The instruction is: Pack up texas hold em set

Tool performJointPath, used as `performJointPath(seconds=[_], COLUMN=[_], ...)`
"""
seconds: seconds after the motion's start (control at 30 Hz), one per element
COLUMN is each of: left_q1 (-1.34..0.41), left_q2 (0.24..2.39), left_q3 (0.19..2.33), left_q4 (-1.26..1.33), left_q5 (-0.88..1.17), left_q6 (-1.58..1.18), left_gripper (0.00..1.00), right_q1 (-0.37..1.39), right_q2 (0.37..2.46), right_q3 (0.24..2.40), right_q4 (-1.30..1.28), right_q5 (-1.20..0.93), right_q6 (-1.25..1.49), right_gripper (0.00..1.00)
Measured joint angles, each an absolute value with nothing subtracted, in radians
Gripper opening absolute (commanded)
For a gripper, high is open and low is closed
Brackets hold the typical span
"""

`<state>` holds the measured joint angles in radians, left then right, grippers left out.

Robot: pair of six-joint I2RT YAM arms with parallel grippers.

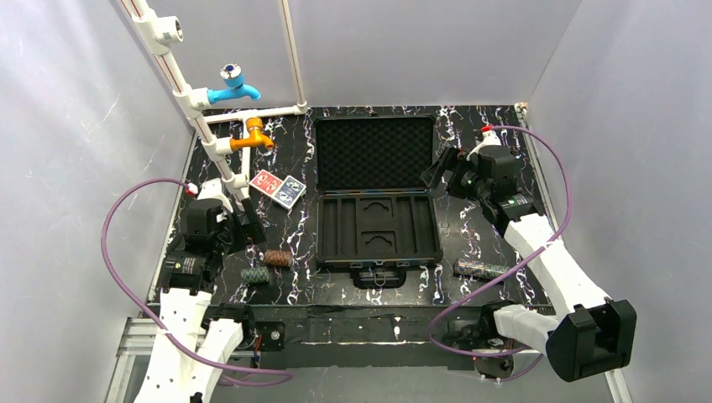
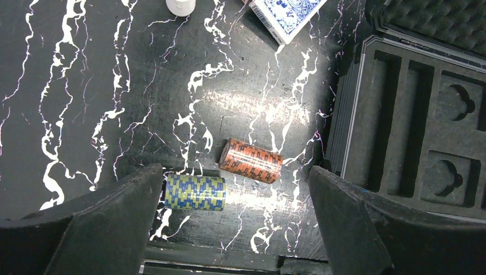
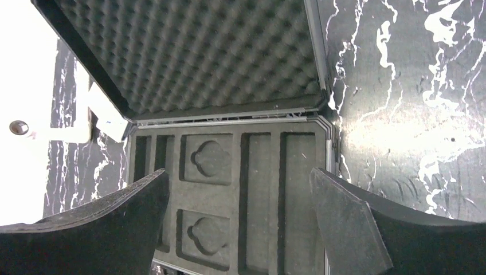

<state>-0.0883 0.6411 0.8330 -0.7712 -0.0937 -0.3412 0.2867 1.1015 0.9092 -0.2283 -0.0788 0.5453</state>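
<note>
Roughly between spread left fingers (image 2: 114, 217), orange chip roll (image 2: 251, 160).

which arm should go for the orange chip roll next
Left. The left claw hangs open right over the orange chip roll, which lies between its fingers in the wrist view. The right claw is open on the other side of the case, away from the roll.
</note>
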Motion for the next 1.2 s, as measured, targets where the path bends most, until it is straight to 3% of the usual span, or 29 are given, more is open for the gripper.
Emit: performJointPath(seconds=[0.57,1.2], left_q1=[-0.088,-0.136], left_q2=[0.585,0.574], left_q3=[0.817,0.793], left_q4=[-0.767,-0.764], left_q5=[-0.099,-0.133], left_q6=[-0.341,-0.342], left_gripper=[0.99,0.99], right_q1=[0.289,0.269], right_q2=[1.099,1.096], right_q3=[1.039,1.072], right_q4=[-0.709,-1.018], right_q5=[0.230,0.522], right_q6=[0.590,0.743], right_gripper=[1.00,1.00])
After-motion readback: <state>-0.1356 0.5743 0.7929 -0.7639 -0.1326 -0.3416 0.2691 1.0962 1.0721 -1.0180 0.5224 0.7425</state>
